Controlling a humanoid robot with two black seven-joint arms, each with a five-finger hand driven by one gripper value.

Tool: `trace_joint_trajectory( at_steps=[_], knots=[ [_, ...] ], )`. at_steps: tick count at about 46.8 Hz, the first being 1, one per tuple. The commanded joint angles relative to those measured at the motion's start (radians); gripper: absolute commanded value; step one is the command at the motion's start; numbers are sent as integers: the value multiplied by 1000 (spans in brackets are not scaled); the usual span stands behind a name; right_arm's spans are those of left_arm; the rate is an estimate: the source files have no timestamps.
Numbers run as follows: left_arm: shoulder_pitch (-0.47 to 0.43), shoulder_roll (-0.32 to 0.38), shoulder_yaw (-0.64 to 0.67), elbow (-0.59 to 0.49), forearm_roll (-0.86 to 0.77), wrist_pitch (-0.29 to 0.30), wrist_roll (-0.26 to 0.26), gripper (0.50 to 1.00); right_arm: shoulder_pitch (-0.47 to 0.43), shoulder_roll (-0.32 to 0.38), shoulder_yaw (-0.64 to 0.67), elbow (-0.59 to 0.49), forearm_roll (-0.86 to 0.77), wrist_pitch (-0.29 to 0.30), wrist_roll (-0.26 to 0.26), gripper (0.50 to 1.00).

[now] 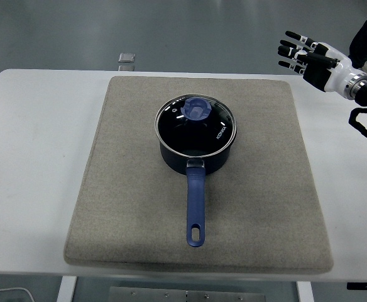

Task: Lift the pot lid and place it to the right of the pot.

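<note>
nearest the camera, the pot's long blue handle (195, 211) is seen pointing toward the near edge of the tabletop (26, 145), with a hanging slot at its end. the handle is joined to a dark blue pot (196, 157), which is set upright a little beyond the middle of a grey felt mat (127, 189). the pot is covered by a glass lid (196, 128) with a metal rim; the lid is seated flat on the pot's rim and is topped by a blue knob (196, 109). some small white lettering is carried on the glass at the lid's right side, too small to be read with certainty. the mat is spread over most of the white tabletop, and bare mat is shown to the right of the pot.

the right hand (306, 55) is held in the air at the upper right, above the far right corner of the tabletop and well apart from the pot. its fingers are spread and stretched out toward the left, and nothing is grasped by them.

beyond the far edge of the tabletop, a small square metal fitting (127, 58) is set in the grey floor (202, 31).
</note>
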Motion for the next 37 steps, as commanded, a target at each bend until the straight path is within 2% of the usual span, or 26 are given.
trace_joint_trajectory(
  at_steps=[1,37],
  knots=[
    [0,0,0,0,0,0,0,1000,1,1,0,0,0,0,0,921],
    [-3,0,0,-3,0,0,0,1000,4,3,-2,0,-12,-7,5,921]
  ],
)
